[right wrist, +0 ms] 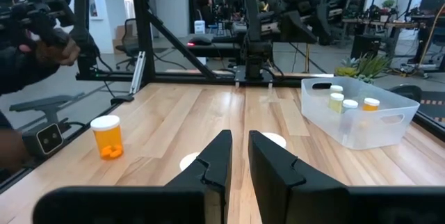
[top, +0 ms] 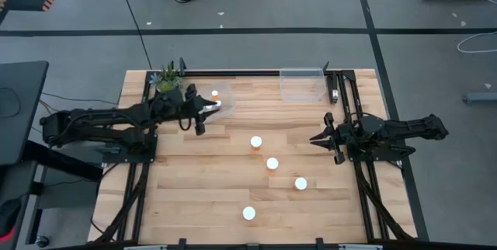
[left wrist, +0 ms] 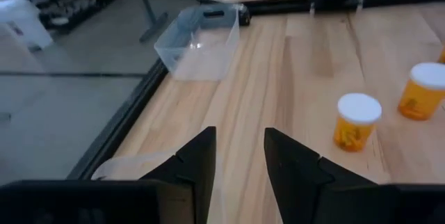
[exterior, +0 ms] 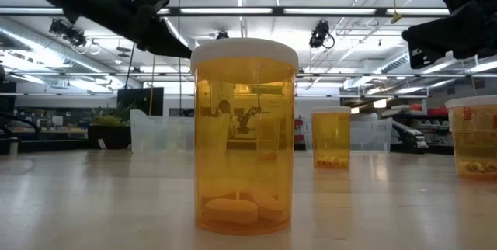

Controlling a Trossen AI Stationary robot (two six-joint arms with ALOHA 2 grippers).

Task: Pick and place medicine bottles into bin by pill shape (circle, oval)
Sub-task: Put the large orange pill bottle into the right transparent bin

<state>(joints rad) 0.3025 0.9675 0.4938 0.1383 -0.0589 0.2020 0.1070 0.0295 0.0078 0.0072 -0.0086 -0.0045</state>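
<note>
- The left gripper (top: 220,107) hovers at the near rim of the left bin (top: 220,95), which already holds several bottles. This position fits a release over the bin. In the left wrist view the fingers (left wrist: 198,165) stand a narrow gap apart with nothing between them.
- The right gripper (top: 314,137) waits beside the table's right frame, on the far side of the loose bottles from the left bin. Its fingers (right wrist: 215,161) show a narrow gap and hold nothing.
- The second clear bin (top: 301,84) sits along the same back edge as the left bin and appears empty, although the view is poor.
- Four medicine bottles (top: 256,142) stand upright on the table (top: 194,196), in a loose line running away from the left bin toward the front edge.
- The nearest bottle (exterior: 244,135) has a white cap and an orange translucent body. The pills at its bottom appear oval.
</note>
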